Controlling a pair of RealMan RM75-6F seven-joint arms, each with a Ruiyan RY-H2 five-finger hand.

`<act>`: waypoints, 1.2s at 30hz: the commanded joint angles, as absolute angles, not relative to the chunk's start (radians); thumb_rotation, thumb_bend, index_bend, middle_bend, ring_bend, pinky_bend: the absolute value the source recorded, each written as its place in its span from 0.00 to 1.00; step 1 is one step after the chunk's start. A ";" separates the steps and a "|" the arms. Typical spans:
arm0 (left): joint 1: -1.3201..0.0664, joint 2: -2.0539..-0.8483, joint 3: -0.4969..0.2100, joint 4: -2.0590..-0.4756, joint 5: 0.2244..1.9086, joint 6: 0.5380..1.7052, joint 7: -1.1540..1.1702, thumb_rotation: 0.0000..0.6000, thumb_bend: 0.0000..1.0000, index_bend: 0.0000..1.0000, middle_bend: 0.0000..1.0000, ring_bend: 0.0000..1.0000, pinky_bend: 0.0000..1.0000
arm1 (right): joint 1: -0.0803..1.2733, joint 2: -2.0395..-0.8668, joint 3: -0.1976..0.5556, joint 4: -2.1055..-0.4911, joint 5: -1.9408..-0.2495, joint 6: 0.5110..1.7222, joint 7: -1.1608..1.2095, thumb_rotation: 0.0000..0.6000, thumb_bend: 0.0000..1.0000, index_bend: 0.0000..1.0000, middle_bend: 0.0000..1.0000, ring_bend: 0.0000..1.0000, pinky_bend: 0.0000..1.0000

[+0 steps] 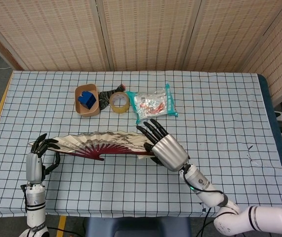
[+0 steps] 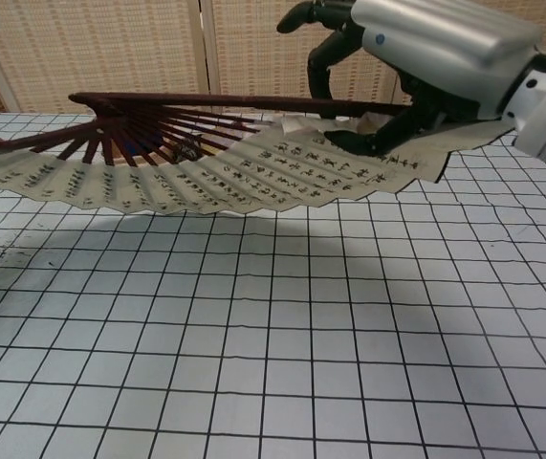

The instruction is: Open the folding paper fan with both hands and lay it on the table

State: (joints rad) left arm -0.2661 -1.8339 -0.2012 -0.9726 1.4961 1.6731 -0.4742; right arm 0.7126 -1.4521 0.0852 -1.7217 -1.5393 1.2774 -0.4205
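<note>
Holding the paper fan [image 1: 101, 143] at both ends, you have it spread wide open above the checked table [image 1: 220, 118], in the front left part of it. In the chest view the fan casts a shadow on the cloth under it, so it is not lying flat there; the dark ribs run to a pivot near the left side and the paper with writing hangs toward the camera.

Your right hand [image 1: 166, 148] grips the right end of the fan: the thumb is under the paper and the fingers curve over the top rib. Your left hand [image 1: 37, 154] is at the left end, with fingers curled around the outer rib there, but the chest view almost cuts it off, so how firm this grip is I cannot tell.

Behind the fan, near the middle of the table, stand a small box [image 1: 87, 99] with a blue block inside, a roll of tape [image 1: 119, 102] and a snack bag [image 1: 153, 103], all apart from the fan.
</note>
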 commanded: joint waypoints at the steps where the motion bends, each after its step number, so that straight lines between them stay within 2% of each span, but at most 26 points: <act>1: -0.258 -1.857 -0.166 -0.901 1.515 1.670 -0.467 1.00 0.60 0.69 0.34 0.13 0.20 | 0.667 -1.456 0.021 -1.691 -1.591 1.299 -0.424 1.00 0.61 0.59 0.07 0.00 0.01; 3: -0.255 -1.863 -0.144 -0.868 1.527 1.662 -0.480 1.00 0.58 0.62 0.32 0.12 0.19 | 0.646 -1.457 -0.011 -1.680 -1.604 1.294 -0.430 1.00 0.61 0.55 0.08 0.00 0.01; 5: -0.248 -1.864 -0.121 -0.841 1.542 1.661 -0.490 1.00 0.57 0.49 0.29 0.11 0.19 | 0.630 -1.458 -0.035 -1.669 -1.617 1.290 -0.443 1.00 0.61 0.47 0.07 0.00 0.01; 9: -0.228 -1.864 -0.067 -0.789 1.577 1.664 -0.510 1.00 0.54 0.09 0.19 0.05 0.19 | 0.600 -1.465 -0.065 -1.649 -1.638 1.287 -0.471 1.00 0.60 0.11 0.02 0.00 0.01; 11: -0.220 -1.861 -0.045 -0.776 1.590 1.662 -0.516 1.00 0.53 0.01 0.15 0.02 0.19 | 0.590 -1.467 -0.073 -1.648 -1.637 1.278 -0.482 1.00 0.56 0.03 0.00 0.00 0.01; 13: -0.210 -1.859 -0.022 -0.754 1.602 1.658 -0.512 1.00 0.52 0.00 0.10 0.00 0.19 | 0.578 -1.460 -0.086 -1.658 -1.625 1.257 -0.502 1.00 0.51 0.00 0.00 0.00 0.01; 17: -0.195 -1.861 0.009 -0.691 1.614 1.639 -0.479 1.00 0.50 0.00 0.00 0.00 0.17 | 0.559 -1.425 -0.117 -1.699 -1.581 1.197 -0.566 1.00 0.35 0.00 0.00 0.00 0.00; 23: -0.186 -1.832 0.015 -0.682 1.597 1.598 -0.531 1.00 0.50 0.00 0.00 0.00 0.16 | 0.535 -1.350 -0.154 -1.764 -1.491 1.115 -0.640 1.00 0.23 0.00 0.00 0.00 0.00; 26: -0.186 -1.794 0.017 -0.725 1.605 1.612 -0.551 1.00 0.50 0.00 0.00 0.00 0.16 | 0.520 -1.315 -0.148 -1.797 -1.464 1.121 -0.656 1.00 0.20 0.00 0.00 0.00 0.00; 29: -0.191 -1.709 0.024 -0.829 1.628 1.636 -0.535 1.00 0.50 0.00 0.00 0.00 0.16 | 0.475 -1.287 -0.136 -1.811 -1.499 1.215 -0.621 1.00 0.20 0.00 0.00 0.00 0.00; 32: -0.193 -1.543 0.061 -1.020 1.668 1.635 -0.448 1.00 0.49 0.00 0.00 0.00 0.15 | 0.390 -1.249 -0.141 -1.810 -1.541 1.363 -0.571 1.00 0.20 0.00 0.00 0.00 0.00; 36: -0.174 -1.263 0.140 -1.359 1.701 1.587 -0.187 1.00 0.47 0.00 0.00 0.00 0.14 | 0.238 -1.209 -0.164 -1.750 -1.553 1.565 -0.483 1.00 0.20 0.00 0.00 0.00 0.00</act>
